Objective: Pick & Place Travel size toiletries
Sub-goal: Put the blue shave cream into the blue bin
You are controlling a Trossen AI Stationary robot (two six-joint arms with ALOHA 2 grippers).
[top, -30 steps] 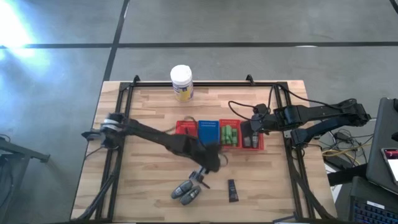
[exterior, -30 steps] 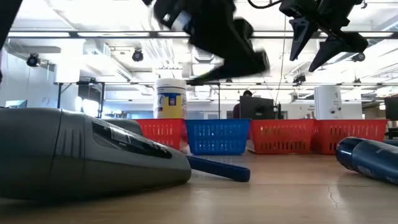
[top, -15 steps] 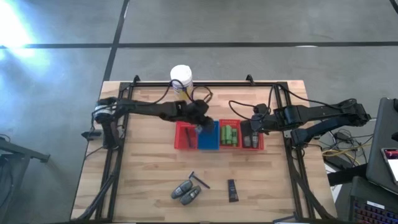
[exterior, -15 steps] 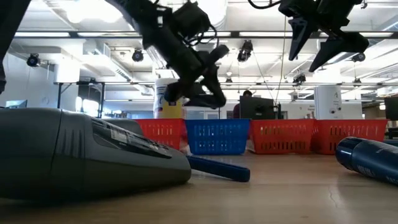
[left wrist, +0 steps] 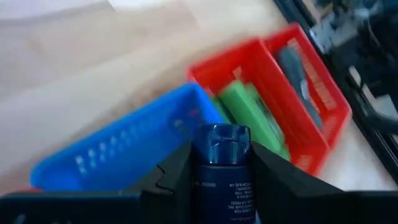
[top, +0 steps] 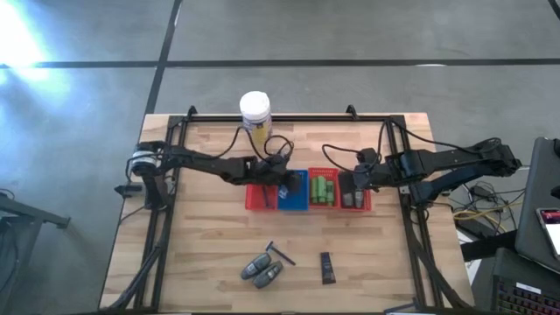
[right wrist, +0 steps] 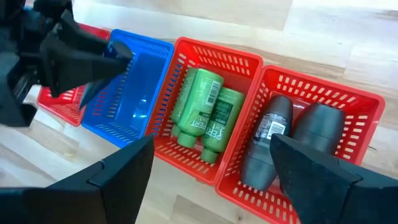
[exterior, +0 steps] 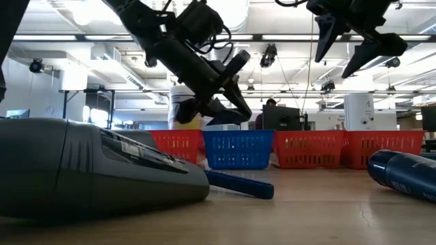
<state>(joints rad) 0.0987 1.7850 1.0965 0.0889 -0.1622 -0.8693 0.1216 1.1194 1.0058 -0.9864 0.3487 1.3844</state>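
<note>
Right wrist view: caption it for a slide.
Open right gripper hovers over red baskets holding green bottles and grey bottles.

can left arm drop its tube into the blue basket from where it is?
Probably yes. The left gripper holds the dark blue tube right over the blue basket, whose top is open. The right gripper hangs over the red baskets, apart.

Tabletop [top: 210,236]: pale wood planks. Mesh baskets in row: red [top: 259,194], blue [top: 296,194], red [top: 324,191], red [top: 354,199]. Bottles [right wrist: 205,118] bright green, dark print on labels. Oval bottles [right wrist: 292,134] grey. Tube [left wrist: 221,174] in left hand [left wrist: 217,186]: dark blue, pale lettering. Jar [top: 255,115]: white, yellow label. Flat tube [top: 327,267] on wood: black.
</note>
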